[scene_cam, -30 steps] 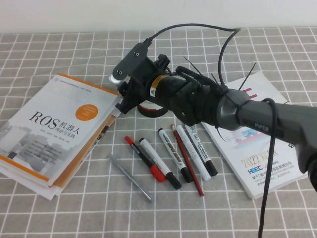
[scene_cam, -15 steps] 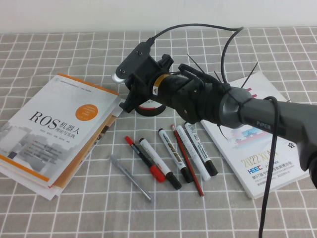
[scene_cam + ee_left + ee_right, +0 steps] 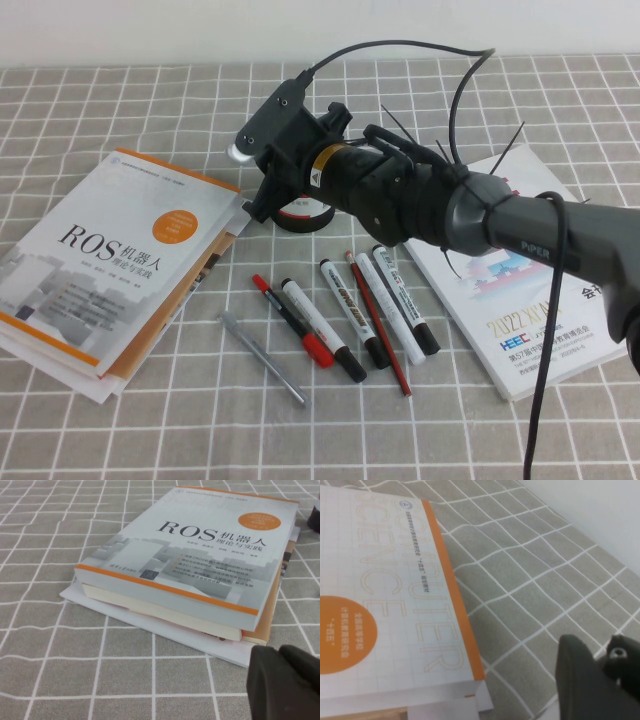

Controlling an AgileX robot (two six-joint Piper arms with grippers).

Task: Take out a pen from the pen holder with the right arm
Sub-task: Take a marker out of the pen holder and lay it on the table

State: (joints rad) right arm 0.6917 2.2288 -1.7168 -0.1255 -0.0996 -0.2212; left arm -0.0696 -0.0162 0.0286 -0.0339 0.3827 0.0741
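Observation:
The pen holder, a black round cup with a red and white label round its outside, stands mid-table and is mostly hidden by my right arm. My right gripper hangs over the holder's left rim, next to the book stack. In the right wrist view the right gripper shows as dark shapes above the checked cloth, and no pen is visible at it. Only the left wrist view shows my left gripper, which is shut with nothing in it, low over the cloth by the near corner of the books.
A stack of books topped by an orange-edged ROS book lies left of the holder. Several pens and markers lie loose on the cloth in front. A white book lies at the right under my right arm.
My right gripper and wrist have risen slightly and shifted a little toward the back, uncovering more of the holder. The loose pens and books have not moved.

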